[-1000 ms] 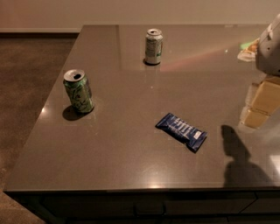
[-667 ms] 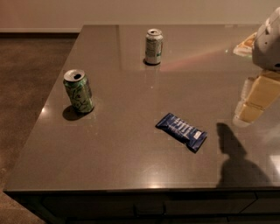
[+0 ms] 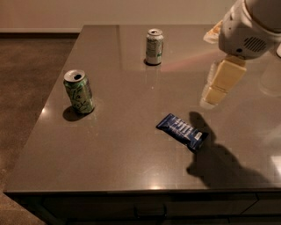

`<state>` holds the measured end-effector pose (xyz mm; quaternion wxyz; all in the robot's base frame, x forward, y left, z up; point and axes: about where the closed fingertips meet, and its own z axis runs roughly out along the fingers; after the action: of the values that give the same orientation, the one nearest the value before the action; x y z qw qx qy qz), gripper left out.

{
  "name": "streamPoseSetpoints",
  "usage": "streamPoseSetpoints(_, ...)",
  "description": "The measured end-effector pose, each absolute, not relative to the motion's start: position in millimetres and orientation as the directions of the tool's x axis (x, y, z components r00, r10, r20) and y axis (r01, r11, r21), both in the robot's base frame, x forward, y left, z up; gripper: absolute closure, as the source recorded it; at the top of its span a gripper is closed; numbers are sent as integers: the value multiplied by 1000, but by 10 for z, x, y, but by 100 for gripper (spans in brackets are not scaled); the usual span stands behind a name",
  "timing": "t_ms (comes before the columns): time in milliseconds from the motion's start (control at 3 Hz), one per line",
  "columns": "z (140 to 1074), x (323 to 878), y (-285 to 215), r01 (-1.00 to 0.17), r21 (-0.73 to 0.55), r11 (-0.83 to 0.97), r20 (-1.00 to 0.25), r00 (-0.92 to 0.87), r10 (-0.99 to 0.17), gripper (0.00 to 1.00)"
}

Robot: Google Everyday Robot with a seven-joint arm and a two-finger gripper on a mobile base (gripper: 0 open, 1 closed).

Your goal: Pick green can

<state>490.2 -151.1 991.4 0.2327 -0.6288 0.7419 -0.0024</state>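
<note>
The green can [image 3: 79, 91] is standing upright on the left part of the grey table [image 3: 123, 110]. It is sitting near the table's left edge, with a thin strip of bare top showing between the can and that edge. Its silver top is showing an open hole. A small dark shadow is lying just to its left. Past the left edge, the brown floor [image 3: 26, 79] is dropping away below.

The gripper [image 3: 215, 92] is hanging over the right side of the table, under the big white arm [image 3: 252, 26]. It is well apart from the green can. It is pointing down and a little to the left. It is fully open. It is not touching either can.

Between the gripper and the green can, a wide stretch of bare table is lying open. Two things are sitting at the sides of that stretch. A silver-white can [image 3: 154, 46] is standing upright toward the back, not far from the back edge. A blue snack packet [image 3: 181, 131] is lying flat toward the front, below the gripper and to its left. It is well apart from both cans.

The arm's dark shadow [image 3: 219, 162] is spreading over the front right part of the table and is reaching the right end of the packet. The front edge is running along the bottom, with plenty of bare top between it and the green can. A pale wall [image 3: 109, 13] is standing behind the back edge.
</note>
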Motion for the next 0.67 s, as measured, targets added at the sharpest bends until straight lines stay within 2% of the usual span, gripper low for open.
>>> streamPoseSetpoints(667,9751,5301,-757,-936,-287,203,-406,-72,-911,0)
